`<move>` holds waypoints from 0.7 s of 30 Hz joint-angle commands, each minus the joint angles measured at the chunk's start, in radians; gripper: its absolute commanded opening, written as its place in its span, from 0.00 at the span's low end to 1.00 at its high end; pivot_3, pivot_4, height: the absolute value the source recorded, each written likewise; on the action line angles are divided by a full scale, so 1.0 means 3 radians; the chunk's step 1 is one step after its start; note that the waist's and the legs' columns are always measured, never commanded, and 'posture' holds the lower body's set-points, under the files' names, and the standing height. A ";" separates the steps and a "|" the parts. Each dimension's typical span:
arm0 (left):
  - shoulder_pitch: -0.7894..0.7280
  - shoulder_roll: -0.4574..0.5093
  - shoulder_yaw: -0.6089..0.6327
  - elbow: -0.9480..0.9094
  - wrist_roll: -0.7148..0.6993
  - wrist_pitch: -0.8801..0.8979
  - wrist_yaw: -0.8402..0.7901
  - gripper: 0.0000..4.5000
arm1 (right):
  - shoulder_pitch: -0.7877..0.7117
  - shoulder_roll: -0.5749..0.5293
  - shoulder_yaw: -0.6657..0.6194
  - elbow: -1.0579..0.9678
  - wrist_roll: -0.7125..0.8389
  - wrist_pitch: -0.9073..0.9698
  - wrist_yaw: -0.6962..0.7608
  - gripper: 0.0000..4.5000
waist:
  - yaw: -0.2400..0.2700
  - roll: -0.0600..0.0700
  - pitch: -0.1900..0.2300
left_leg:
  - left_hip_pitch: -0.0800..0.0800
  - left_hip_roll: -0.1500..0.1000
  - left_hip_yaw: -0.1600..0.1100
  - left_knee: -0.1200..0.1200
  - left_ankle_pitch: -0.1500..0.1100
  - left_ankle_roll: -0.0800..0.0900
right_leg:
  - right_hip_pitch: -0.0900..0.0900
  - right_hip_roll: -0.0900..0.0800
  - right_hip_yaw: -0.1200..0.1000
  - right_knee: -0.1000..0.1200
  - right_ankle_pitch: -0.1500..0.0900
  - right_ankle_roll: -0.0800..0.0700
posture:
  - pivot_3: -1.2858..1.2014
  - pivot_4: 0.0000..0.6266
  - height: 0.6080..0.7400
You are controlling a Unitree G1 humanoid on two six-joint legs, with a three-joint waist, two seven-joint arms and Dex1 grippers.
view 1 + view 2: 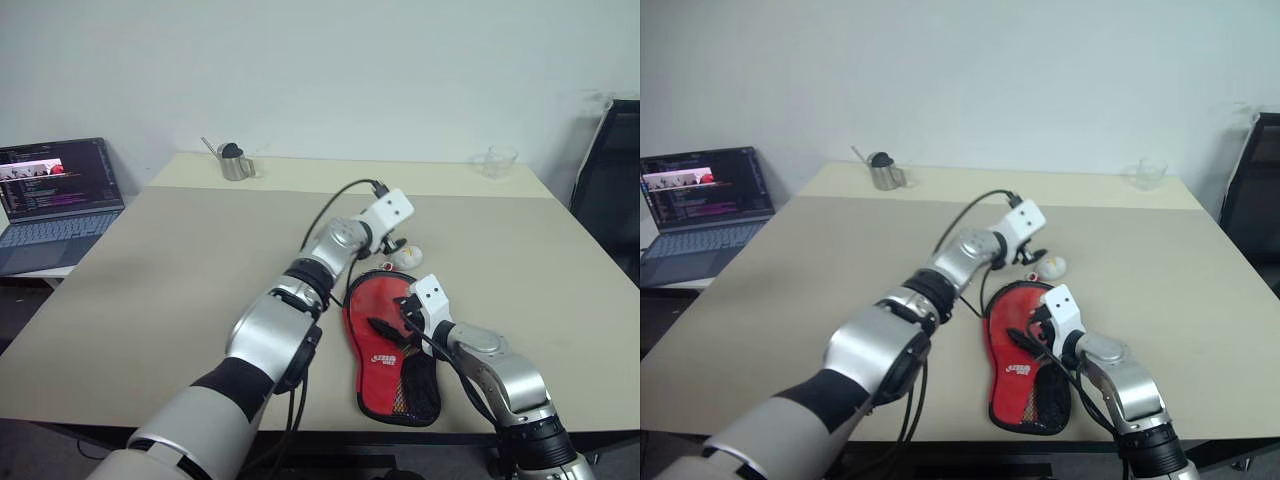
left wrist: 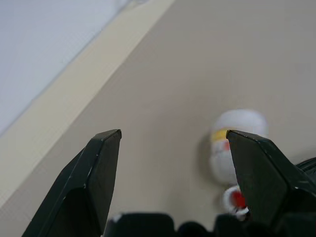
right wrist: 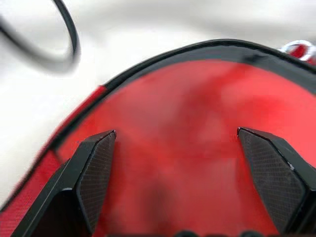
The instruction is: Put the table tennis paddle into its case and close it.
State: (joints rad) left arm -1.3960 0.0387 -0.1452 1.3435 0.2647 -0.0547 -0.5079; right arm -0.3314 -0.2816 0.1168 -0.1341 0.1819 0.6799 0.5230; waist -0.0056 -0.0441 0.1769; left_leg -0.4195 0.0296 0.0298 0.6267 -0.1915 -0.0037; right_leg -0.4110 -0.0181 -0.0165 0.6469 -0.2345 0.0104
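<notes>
The case (image 1: 385, 355) lies closed on the table (image 1: 150, 290) near its front edge, red cover up, black mesh pocket at its near end; whether the red paddle lies inside it I cannot tell. The right gripper (image 3: 175, 153) hovers low over the case's red cover, fingers spread wide and holding nothing. Just beyond the case's far rim rests a small white-yellow charm on a ring, and the left gripper (image 2: 173, 143) hangs above it, jaws wide apart and empty.
</notes>
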 commanded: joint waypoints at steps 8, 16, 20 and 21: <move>0.0017 0.0574 0.0264 -0.0384 -0.0467 0.0028 -0.1488 0.82 | 0.0065 -0.0246 -0.0147 0.0031 0.0197 -0.0005 0.0284 0.96 | 0.0002 0.0001 0.0001 | -0.0002 -0.0002 0.0004 0.0002 0.0000 0.0000 | -0.0001 0.0003 0.0001 0.0000 0.0001 0.0001 | 0.52 0.24 1.00; 0.0443 0.1075 0.0306 -0.0917 -0.0813 0.0399 -0.2597 0.82 | 0.0135 -0.0667 -0.0509 -0.0296 0.0642 0.0118 0.0633 0.96 | 0.0000 0.0005 0.0003 | -0.0020 0.0000 0.0003 0.0002 0.0000 0.0001 | -0.0019 0.0006 0.0009 0.0004 0.0000 -0.0001 | 0.52 0.24 1.00; 0.0939 0.0998 0.0256 -0.1647 -0.1036 0.0678 -0.2844 0.82 | -0.0010 -0.0724 -0.0763 -0.0201 0.0795 0.0163 0.0570 0.96 | 0.0006 0.0006 0.0003 | -0.0034 0.0000 0.0002 0.0010 0.0001 0.0001 | -0.0032 0.0006 0.0010 0.0012 0.0001 -0.0001 | 0.52 0.24 1.00; 0.1075 0.0920 0.0258 -0.1832 -0.1081 0.0711 -0.2762 0.82 | -0.0078 -0.0715 -0.0837 -0.0167 0.0848 0.0183 0.0541 0.96 | 0.0010 0.0006 0.0003 | -0.0036 -0.0001 0.0001 0.0011 0.0001 0.0001 | -0.0033 0.0006 0.0010 0.0012 0.0001 -0.0001 | 0.52 0.24 1.00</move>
State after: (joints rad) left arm -1.0820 0.3411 -0.0655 0.9021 -0.0166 0.1385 -1.3355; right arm -0.3140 -0.4880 -0.0741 -0.1697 0.3980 0.7342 0.6934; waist -0.0026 -0.0424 0.1779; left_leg -0.4304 0.0295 0.0297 0.6303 -0.1912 -0.0032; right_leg -0.4209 -0.0167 -0.0129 0.6509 -0.2340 0.0102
